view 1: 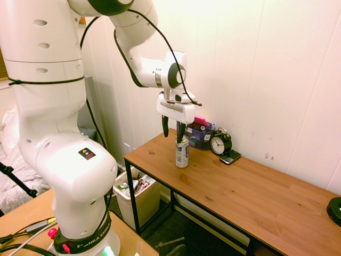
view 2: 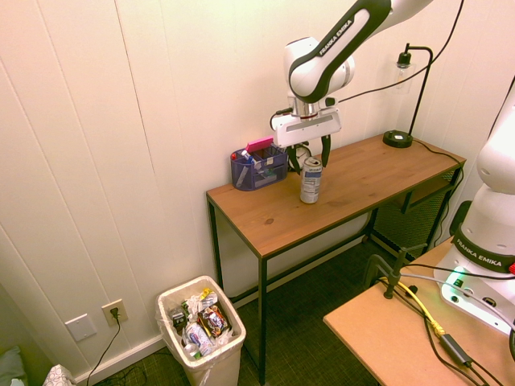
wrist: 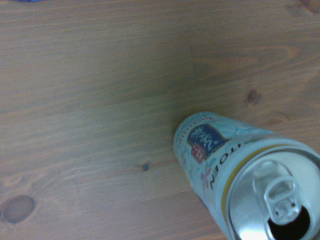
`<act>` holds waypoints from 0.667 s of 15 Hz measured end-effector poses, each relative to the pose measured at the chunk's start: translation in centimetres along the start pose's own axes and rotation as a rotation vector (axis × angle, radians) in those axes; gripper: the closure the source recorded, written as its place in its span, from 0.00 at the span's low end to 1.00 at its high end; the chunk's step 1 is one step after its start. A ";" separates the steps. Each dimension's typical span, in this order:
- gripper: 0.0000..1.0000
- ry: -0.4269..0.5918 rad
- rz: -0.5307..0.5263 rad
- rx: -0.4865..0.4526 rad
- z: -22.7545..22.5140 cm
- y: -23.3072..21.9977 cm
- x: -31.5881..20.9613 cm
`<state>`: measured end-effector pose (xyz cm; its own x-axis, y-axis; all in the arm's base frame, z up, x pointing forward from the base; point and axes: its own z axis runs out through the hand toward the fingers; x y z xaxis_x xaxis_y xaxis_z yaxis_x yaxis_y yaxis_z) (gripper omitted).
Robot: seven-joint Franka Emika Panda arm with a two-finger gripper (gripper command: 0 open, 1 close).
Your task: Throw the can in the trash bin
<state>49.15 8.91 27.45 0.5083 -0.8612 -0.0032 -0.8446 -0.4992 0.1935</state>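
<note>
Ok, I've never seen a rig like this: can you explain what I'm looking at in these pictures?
The machine is one white robot arm with a two-fingered claw. Two pictures come from room cameras on opposite sides of it. The third is from its wrist, looking closely at the opened top of a drink can.

On the wooden desk stand that can, a blue-purple organiser with pens and something pink, a black alarm clock, a small dark device and a black lamp.

A pale bin holding rubbish stands on the floor by the desk's end.

Nothing is held: the claw is open, right at the can's top.
</note>
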 end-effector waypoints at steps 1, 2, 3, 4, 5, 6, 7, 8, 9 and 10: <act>0.00 -0.005 0.007 -0.008 0.5 -0.2 0.5; 0.00 -0.008 0.015 -0.011 0.7 -0.4 0.9; 0.00 -0.009 0.021 -0.012 0.9 -0.6 1.3; 0.00 -0.009 0.027 -0.012 0.9 -1.0 1.6; 0.00 -0.008 0.033 -0.014 1.1 -1.4 1.7; 0.00 -0.007 0.037 -0.018 1.1 -1.9 1.7; 1.00 -0.003 0.042 -0.023 1.3 -2.3 1.7; 1.00 0.003 0.047 -0.027 1.5 -2.6 1.8; 1.00 0.004 0.052 -0.031 1.7 -2.7 2.1; 1.00 0.005 0.057 -0.033 1.8 -2.7 2.4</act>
<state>52.36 8.04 25.11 0.4604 -0.8876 0.0136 -0.8663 -0.4459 0.2253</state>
